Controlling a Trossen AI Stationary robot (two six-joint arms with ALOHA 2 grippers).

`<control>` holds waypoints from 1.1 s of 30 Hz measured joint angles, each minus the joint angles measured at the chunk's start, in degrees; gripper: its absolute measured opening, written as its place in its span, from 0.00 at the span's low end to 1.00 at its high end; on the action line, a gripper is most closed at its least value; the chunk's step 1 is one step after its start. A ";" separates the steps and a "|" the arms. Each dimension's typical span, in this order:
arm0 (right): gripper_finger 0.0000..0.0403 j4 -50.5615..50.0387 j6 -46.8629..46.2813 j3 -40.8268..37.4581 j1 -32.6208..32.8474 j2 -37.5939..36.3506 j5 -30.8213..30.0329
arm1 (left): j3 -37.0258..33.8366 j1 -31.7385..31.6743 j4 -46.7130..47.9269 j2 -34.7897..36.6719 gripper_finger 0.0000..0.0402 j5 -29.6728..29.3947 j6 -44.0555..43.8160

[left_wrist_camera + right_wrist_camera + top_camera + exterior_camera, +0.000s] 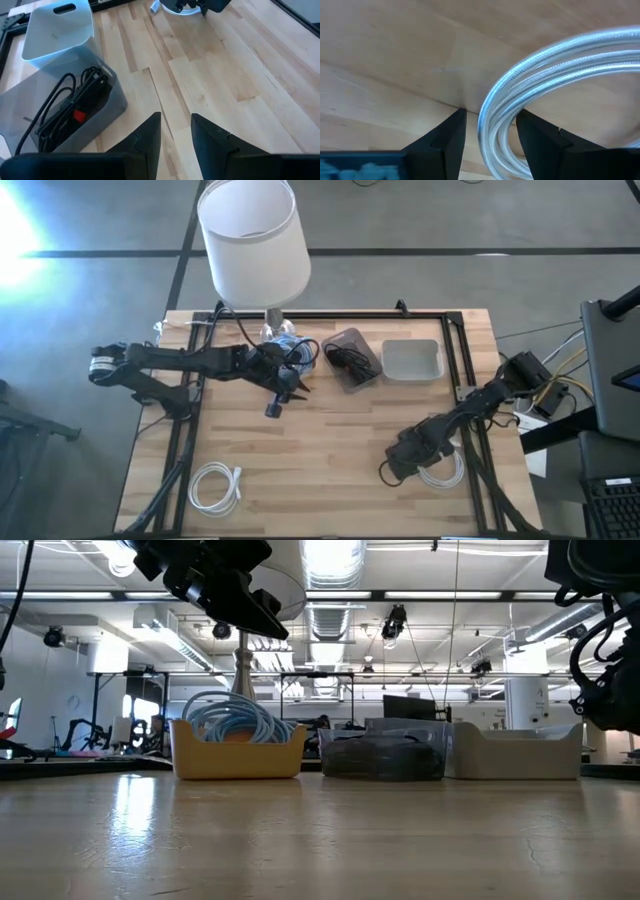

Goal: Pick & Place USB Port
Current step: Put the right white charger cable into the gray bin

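Right gripper (pixel 487 132) straddles the white cable (pixel 545 75), fingers apart, not clenched. Left gripper (pixel 175 135) hovers empty, parted.

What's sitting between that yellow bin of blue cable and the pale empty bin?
A dark bin of black cables sits between the yellow bin and the pale bin. The low view shows all three in a row.

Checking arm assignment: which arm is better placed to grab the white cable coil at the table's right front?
Right. The right gripper is low over the white cable coil, fingers open on either side of its strands. The left gripper is raised at table centre near the grey bin, empty and far from that coil.
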State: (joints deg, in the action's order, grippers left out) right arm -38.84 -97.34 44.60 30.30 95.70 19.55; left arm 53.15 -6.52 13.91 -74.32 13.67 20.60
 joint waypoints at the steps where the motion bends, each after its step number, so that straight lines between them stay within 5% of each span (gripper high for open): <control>1: 0.42 -0.11 0.02 -0.02 -0.02 -0.11 -0.02 | 0.00 0.00 0.01 0.00 0.27 0.00 0.00; 14: 0.07 -1.26 6.19 -0.48 -2.54 -4.86 -3.56 | 0.02 0.00 0.03 0.00 0.27 0.00 -0.09; 33: 0.06 -1.67 22.90 2.22 -6.91 -23.26 -31.41 | 0.02 0.00 -0.32 0.00 0.27 -0.02 -0.05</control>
State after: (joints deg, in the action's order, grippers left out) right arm -40.50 -74.44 46.82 23.39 72.44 -11.85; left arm 53.17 -6.52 13.58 -74.32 13.65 20.56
